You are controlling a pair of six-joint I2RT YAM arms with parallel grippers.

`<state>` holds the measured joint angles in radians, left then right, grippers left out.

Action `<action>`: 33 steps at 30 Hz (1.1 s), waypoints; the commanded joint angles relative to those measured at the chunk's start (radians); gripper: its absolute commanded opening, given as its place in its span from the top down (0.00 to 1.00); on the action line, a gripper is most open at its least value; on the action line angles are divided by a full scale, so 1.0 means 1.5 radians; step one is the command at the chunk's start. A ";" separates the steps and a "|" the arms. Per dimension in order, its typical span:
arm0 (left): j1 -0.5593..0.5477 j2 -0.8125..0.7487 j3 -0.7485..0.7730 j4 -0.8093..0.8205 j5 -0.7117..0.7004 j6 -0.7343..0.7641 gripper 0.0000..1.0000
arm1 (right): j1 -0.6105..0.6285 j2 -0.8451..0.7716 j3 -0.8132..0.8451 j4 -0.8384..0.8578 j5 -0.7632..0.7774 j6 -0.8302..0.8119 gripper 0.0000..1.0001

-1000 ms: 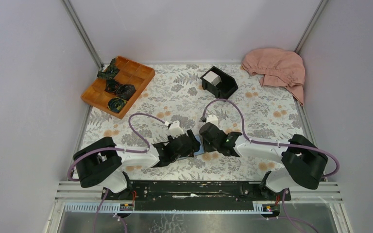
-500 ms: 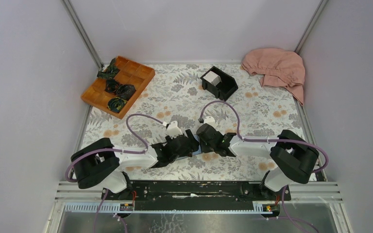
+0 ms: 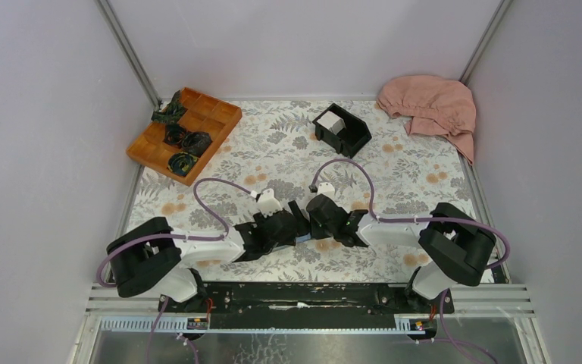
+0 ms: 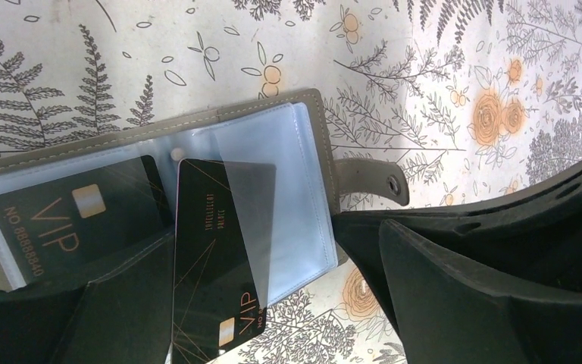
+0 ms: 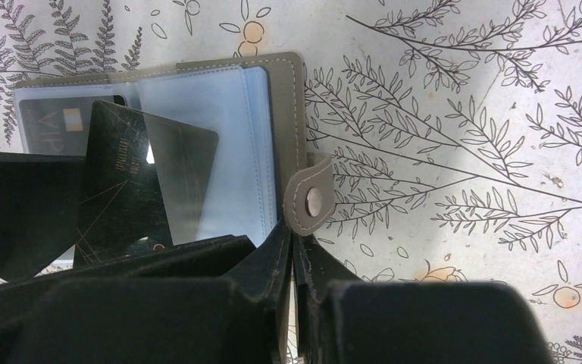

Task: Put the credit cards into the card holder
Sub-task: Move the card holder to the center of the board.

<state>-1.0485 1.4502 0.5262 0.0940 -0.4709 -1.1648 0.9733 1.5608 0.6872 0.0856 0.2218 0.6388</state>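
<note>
The grey card holder (image 4: 314, 152) lies open on the floral table, its clear sleeves facing up. One black VIP credit card (image 4: 76, 220) sits inside the left sleeve. A second black card (image 4: 204, 258) is partly inside the right sleeve and sticks out at an angle toward the camera. My left gripper (image 4: 273, 318) is open, its fingers wide on either side of that card. My right gripper (image 5: 292, 303) is shut on the card holder's right edge (image 5: 295, 114), just below the snap tab (image 5: 311, 199). In the top view both grippers (image 3: 297, 227) (image 3: 320, 226) meet over the holder and hide most of it.
A black open box (image 3: 352, 133) with a white card stack (image 3: 331, 121) stands at the back centre. An orange compartment tray (image 3: 212, 114) holding dark bundles is at the back left. A pink cloth (image 3: 428, 106) lies in the back right corner.
My left gripper has opened wider around the protruding card. The right arm has swung slightly left, closing in on the left gripper over the holder.
</note>
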 commanded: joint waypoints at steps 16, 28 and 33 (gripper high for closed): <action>0.000 0.037 -0.004 -0.314 -0.111 -0.140 0.00 | 0.001 0.095 -0.002 -0.035 0.021 0.020 0.96; 0.000 -0.019 -0.024 -0.280 -0.128 -0.127 0.00 | -0.067 0.083 -0.028 -0.031 0.025 0.009 0.98; 0.000 -0.067 -0.039 -0.241 -0.136 -0.099 0.00 | -0.090 0.090 -0.035 -0.022 0.016 0.003 0.99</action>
<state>-1.0534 1.3724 0.5323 -0.0841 -0.6373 -1.3849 0.9028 1.6386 0.6945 0.2306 0.1505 0.6941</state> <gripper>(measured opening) 0.995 0.023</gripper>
